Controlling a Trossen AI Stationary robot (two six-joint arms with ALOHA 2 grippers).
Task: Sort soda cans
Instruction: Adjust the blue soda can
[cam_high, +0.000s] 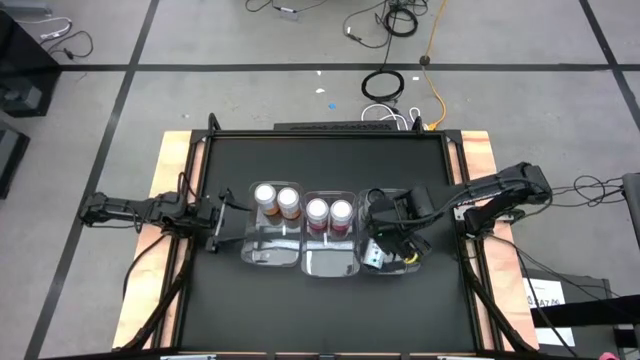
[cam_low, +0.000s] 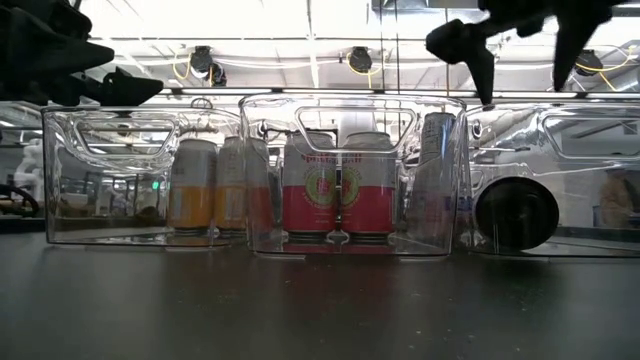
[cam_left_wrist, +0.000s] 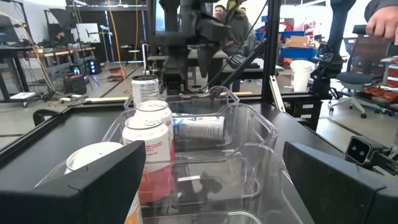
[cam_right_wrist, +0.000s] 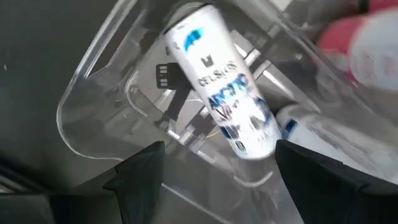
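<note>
Silver can (cam_right_wrist: 221, 93) lies tipped, probably loose, in right bin (cam_high: 392, 268); my right gripper (cam_high: 393, 228) hovers open, empty. Next: regrasp, stand upright.

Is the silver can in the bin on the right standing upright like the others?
No. In the right wrist view the silver can lies on its side in the clear bin, below the right gripper with its jaws open.

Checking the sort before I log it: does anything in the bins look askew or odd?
Yes. In the right bin, under the open right gripper, one silver can lies on its side, with a second silver can beside it. The orange cans and red cans stand upright in their bins. The left gripper waits beside the left bin.
</note>
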